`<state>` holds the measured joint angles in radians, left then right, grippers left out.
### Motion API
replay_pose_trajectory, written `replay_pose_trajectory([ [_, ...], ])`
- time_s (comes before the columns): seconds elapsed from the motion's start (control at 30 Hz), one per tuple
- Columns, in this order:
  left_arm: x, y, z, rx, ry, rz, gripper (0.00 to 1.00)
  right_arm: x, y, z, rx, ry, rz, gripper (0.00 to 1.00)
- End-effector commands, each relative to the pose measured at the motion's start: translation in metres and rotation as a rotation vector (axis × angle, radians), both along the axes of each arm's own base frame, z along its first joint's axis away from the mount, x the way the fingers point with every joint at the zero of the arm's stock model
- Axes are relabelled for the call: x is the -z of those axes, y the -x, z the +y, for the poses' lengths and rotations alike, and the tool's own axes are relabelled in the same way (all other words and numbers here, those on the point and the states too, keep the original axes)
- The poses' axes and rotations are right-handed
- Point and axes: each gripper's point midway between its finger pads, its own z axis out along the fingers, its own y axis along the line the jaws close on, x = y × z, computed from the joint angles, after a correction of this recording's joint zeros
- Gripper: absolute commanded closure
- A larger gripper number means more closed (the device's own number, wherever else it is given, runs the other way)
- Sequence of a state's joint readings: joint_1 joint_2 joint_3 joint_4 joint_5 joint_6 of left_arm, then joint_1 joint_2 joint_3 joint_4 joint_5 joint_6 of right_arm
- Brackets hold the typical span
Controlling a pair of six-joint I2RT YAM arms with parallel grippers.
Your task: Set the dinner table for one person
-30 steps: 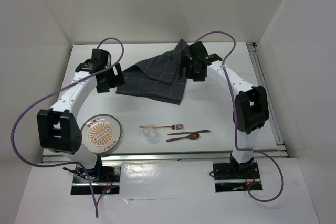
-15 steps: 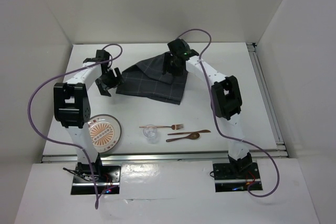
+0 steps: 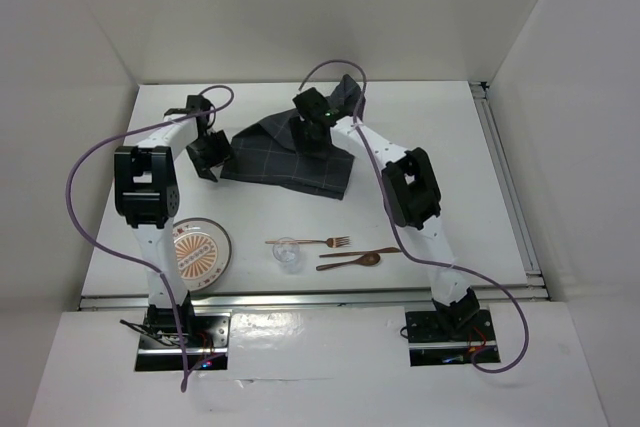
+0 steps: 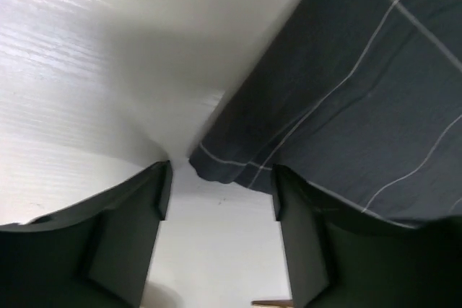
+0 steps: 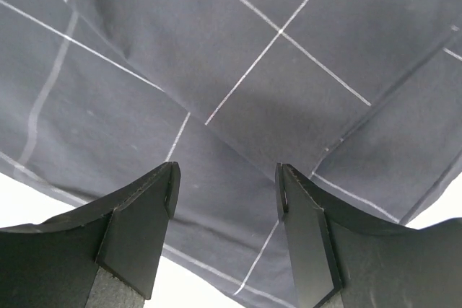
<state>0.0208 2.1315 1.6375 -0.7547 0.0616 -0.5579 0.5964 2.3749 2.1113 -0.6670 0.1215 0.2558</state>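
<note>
The dinner table [image 3: 480, 197] is a white tabletop. A dark grey grid-lined cloth [image 3: 285, 162] lies rumpled at its back centre. My left gripper [image 3: 210, 157] is open at the cloth's left corner. In the left wrist view [image 4: 220, 185] that corner [image 4: 216, 167] lies just ahead of the fingertips, on the table. My right gripper [image 3: 305, 137] is open over the cloth's upper middle. In the right wrist view [image 5: 225, 189] the cloth [image 5: 238, 70] fills the space under the jaws. Neither gripper holds anything.
An orange-patterned plate [image 3: 197, 254] sits at the front left. A clear glass [image 3: 288, 254], a copper fork [image 3: 312, 242], a knife [image 3: 360, 251] and a spoon [image 3: 350, 262] lie at the front centre. White walls enclose the table on three sides.
My right gripper has moved left from the cloth's back right corner to its upper middle. My left arm has folded in, its gripper staying by the cloth's left corner.
</note>
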Motion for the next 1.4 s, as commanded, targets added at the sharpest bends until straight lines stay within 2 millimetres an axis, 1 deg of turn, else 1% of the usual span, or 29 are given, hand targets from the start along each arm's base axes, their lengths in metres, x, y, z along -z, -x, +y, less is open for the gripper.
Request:
replay_pose_trajectory([
  [0.0,0.009,-0.003,-0.007,-0.007,0.044,0.015,0.30,0.012,-0.015,-0.006,-0.066,0.118,-0.068,0.33],
  [0.03,0.008,-0.003,-0.009,-0.004,0.057,0.014,0.40,0.008,-0.019,-0.010,-0.054,0.140,-0.090,0.33],
  [0.07,0.012,-0.002,-0.009,-0.004,0.058,0.023,0.61,0.017,-0.019,-0.011,-0.063,0.155,-0.080,0.34],
  [0.1,0.011,-0.002,-0.011,-0.002,0.068,0.023,0.71,0.023,-0.019,-0.013,-0.057,0.170,-0.074,0.36],
  [0.2,0.012,-0.004,-0.013,-0.008,0.079,0.024,1.00,0.029,-0.021,-0.018,-0.049,0.200,-0.077,0.45],
  [0.27,0.010,-0.005,-0.013,-0.008,0.079,0.024,1.00,0.033,-0.024,-0.022,-0.032,0.220,-0.088,0.46],
  [0.3,0.010,-0.005,-0.014,-0.006,0.090,0.024,1.00,0.038,-0.024,-0.022,-0.033,0.225,-0.080,0.53],
  [0.37,0.010,-0.005,-0.015,-0.006,0.090,0.024,1.00,0.037,-0.024,-0.024,-0.027,0.233,-0.085,0.60],
  [0.4,0.006,-0.006,-0.014,-0.005,0.089,0.015,1.00,0.037,-0.025,-0.025,-0.013,0.235,-0.087,0.68],
  [0.43,0.003,-0.009,-0.014,0.004,0.087,0.005,1.00,0.029,-0.026,-0.025,-0.011,0.227,-0.099,0.74],
  [0.47,0.003,-0.009,-0.014,0.004,0.087,0.005,1.00,0.015,-0.031,-0.024,0.000,0.211,-0.136,0.79],
  [0.57,-0.010,-0.015,-0.010,0.010,0.064,-0.030,1.00,0.000,-0.032,-0.022,0.005,0.190,-0.168,1.00],
  [0.63,-0.016,-0.016,-0.007,0.016,0.048,-0.040,1.00,-0.012,-0.039,-0.024,0.020,0.165,-0.181,1.00],
  [0.7,-0.027,-0.019,-0.003,0.009,0.021,-0.056,1.00,-0.023,-0.040,-0.024,0.022,0.159,-0.189,1.00],
  [0.73,-0.036,-0.023,-0.001,0.006,0.012,-0.077,1.00,-0.034,-0.043,-0.028,0.033,0.149,-0.204,1.00],
  [0.77,-0.039,-0.023,-0.001,0.006,0.012,-0.073,1.00,-0.043,-0.043,-0.028,0.043,0.134,-0.214,1.00],
  [0.8,-0.048,-0.026,0.002,0.011,-0.005,-0.099,1.00,-0.064,-0.046,-0.030,0.051,0.104,-0.247,1.00],
  [0.83,-0.054,-0.030,0.004,0.008,-0.015,-0.111,1.00,-0.075,-0.046,-0.030,0.062,0.085,-0.260,1.00],
  [0.87,-0.067,-0.031,0.008,-0.002,-0.017,-0.137,1.00,-0.088,-0.049,-0.033,0.068,0.064,-0.280,1.00],
  [0.9,-0.074,-0.033,0.008,0.007,-0.020,-0.156,1.00,-0.107,-0.047,-0.033,0.066,0.036,-0.309,1.00],
  [0.97,-0.084,-0.037,0.011,0.012,-0.033,-0.184,1.00,-0.126,-0.047,-0.036,0.076,0.006,-0.329,1.00],
  [1.03,-0.100,-0.045,0.011,0.012,-0.035,-0.229,1.00,-0.152,-0.047,-0.040,0.078,-0.029,-0.365,1.00],
  [1.13,-0.112,-0.042,0.009,0.023,-0.030,-0.233,1.00,-0.182,-0.041,-0.043,0.082,-0.053,-0.401,1.00],
  [1.17,-0.126,-0.045,0.010,0.023,-0.031,-0.268,1.00,-0.190,-0.040,-0.046,0.090,-0.055,-0.415,1.00],
  [1.2,-0.133,-0.043,0.010,0.033,-0.036,-0.278,1.00,-0.201,-0.038,-0.047,0.091,-0.065,-0.431,1.00],
  [1.23,-0.152,-0.044,0.012,0.028,-0.047,-0.313,1.00,-0.222,-0.033,-0.052,0.103,-0.079,-0.464,1.00],
  [1.3,-0.173,-0.044,0.014,0.034,-0.064,-0.354,1.00,-0.245,-0.029,-0.061,0.123,-0.106,-0.497,1.00],
  [1.33,-0.184,-0.044,0.016,0.042,-0.080,-0.377,1.00,-0.271,-0.025,-0.071,0.137,-0.130,-0.539,1.00],
  [1.37,-0.206,-0.042,0.019,0.048,-0.101,-0.417,1.00,-0.281,-0.021,-0.073,0.139,-0.141,-0.554,1.00],
])
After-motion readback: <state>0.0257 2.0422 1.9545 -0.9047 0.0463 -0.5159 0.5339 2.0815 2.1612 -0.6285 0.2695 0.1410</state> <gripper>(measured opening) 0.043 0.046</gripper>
